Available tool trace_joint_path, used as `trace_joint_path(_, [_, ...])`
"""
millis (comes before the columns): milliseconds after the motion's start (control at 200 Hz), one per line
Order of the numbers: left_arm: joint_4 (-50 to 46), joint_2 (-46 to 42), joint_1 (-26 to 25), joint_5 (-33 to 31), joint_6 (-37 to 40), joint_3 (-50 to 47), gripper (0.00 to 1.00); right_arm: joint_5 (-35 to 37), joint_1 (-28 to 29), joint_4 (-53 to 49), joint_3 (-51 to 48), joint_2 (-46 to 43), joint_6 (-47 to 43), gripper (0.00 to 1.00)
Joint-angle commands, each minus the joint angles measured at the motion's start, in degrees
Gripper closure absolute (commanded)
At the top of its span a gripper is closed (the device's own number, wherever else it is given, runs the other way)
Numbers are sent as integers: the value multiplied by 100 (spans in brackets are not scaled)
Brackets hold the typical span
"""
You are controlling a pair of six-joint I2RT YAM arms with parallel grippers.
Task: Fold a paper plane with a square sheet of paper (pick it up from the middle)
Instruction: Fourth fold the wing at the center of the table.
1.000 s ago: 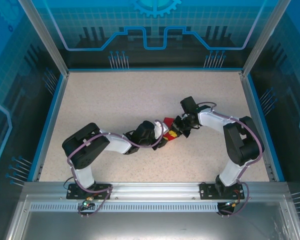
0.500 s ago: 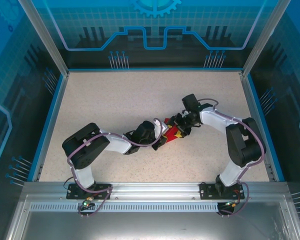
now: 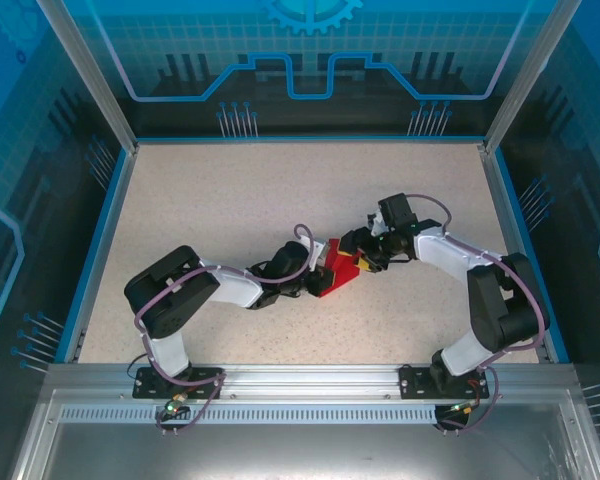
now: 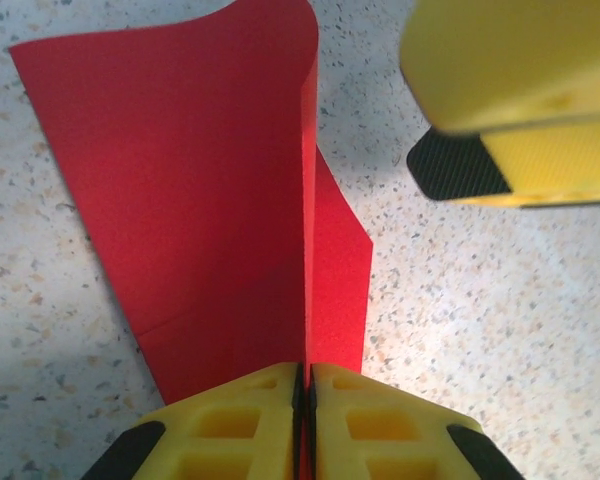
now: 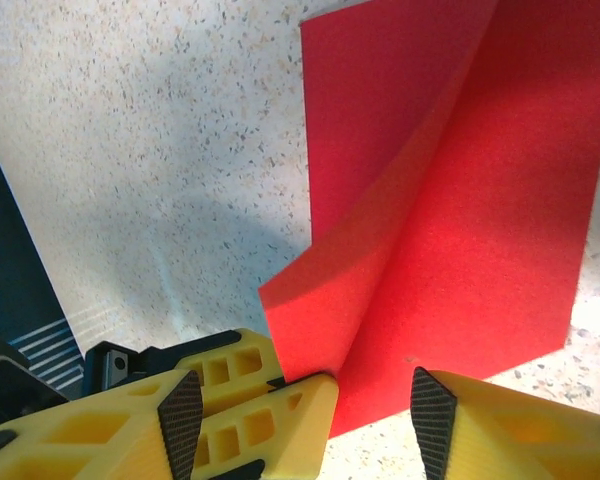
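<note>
The paper [image 3: 340, 270] lies just right of centre in the overhead frame, on the tabletop [image 3: 210, 200], between the two claws. It is not flat. In the left wrist view it rises into an upright ridge running up the middle of the frame, with a wide flap spread to the left and a narrower one to the right on the speckled surface. The left claw [image 4: 305, 385], at the bottom edge of that frame, is pinched tight on the near end of the ridge, with only the sheet between its jaws. The right claw [image 5: 305, 410] stands well open and grips nothing. Its fingers [image 5: 432, 410] straddle the lower end of the paper at the bottom of its own frame. One of them also shows at the upper right of the left wrist view, beside the sheet's far end and apparently not touching it. This looks like the centre fold, early in the task: the sheet is gathered up along its middle and the halves are not yet pressed together. Next, the right claw would likely need to close on the ridge or press a flap down while the left holds firm. The edges must stay matched, since thin paper can slip and crease crooked.
</note>
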Motion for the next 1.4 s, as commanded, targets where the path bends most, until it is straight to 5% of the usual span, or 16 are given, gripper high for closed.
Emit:
trace_joint_path(0, [344, 30, -9, 193, -756, -213, 88, -228, -82, 342, -240, -78, -442, 41])
trace_joint_path(395, [544, 99, -8, 154, -1180, -348, 89, -382, -64, 658, -357, 346, -789, 54])
trace_joint_path(1395, [321, 328, 290, 760, -1599, -60, 89, -517, -53, 825, -114, 1285, -1318, 52])
